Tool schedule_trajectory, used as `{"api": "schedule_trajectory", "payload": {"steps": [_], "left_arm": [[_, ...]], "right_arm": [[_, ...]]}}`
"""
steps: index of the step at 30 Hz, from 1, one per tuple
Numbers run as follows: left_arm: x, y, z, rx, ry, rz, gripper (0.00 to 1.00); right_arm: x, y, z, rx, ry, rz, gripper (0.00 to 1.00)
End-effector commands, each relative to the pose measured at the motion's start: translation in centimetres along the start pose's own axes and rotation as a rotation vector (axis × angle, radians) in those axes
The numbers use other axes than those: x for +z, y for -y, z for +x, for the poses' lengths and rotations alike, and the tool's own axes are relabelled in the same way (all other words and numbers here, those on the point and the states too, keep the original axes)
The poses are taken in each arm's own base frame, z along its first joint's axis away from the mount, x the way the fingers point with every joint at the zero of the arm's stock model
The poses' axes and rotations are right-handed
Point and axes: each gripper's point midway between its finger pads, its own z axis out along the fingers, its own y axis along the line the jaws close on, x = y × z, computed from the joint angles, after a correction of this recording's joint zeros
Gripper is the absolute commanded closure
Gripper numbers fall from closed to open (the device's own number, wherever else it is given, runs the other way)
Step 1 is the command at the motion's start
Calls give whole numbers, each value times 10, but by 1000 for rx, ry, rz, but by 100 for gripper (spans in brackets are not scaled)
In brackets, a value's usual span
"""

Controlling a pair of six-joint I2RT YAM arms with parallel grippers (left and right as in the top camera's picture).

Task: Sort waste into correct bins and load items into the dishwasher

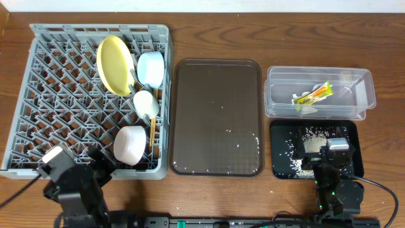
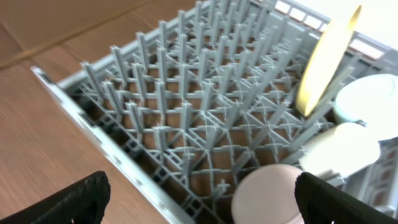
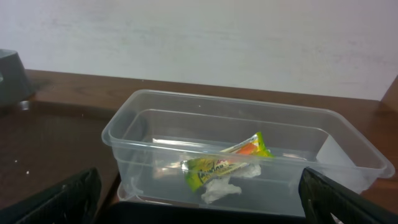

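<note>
Standing left of the serving tray [image 1: 215,114], the dish rack [image 1: 63,95] holds yellow plate [image 1: 115,65], blue bowl [image 1: 151,68], cup [image 1: 145,103], white bowl [image 1: 130,145] and chopsticks [image 1: 152,130]; the left end effector [image 2: 199,205] gapes wide, empty. Right of that tray, wrapper [image 1: 314,94] and tissue [image 1: 306,108] lie in the clear tub [image 1: 361,95], grains [image 1: 310,134] in the black tray [image 1: 351,136]; the right end effector [image 3: 199,199] is spread wide, empty.

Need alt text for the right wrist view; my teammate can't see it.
A clear plastic tub holds a green-and-yellow wrapper and a crumpled white tissue, touching each other. The right gripper shows its jaws open at the lower corners.
</note>
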Motion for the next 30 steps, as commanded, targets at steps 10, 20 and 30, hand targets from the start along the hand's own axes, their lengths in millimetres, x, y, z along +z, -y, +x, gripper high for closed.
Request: {"api": "schedule_trajectory", "payload": {"steps": [10, 20, 30], "left_arm": [[6, 84, -48, -356, 389, 550, 4], [14, 96, -36, -397, 514, 691, 4], [31, 87, -11, -405, 517, 659, 4]], "right_arm": [[0, 3, 0, -12, 0, 15, 1], [0, 3, 0, -12, 0, 15, 1], [0, 3, 0, -12, 0, 15, 1]]}}
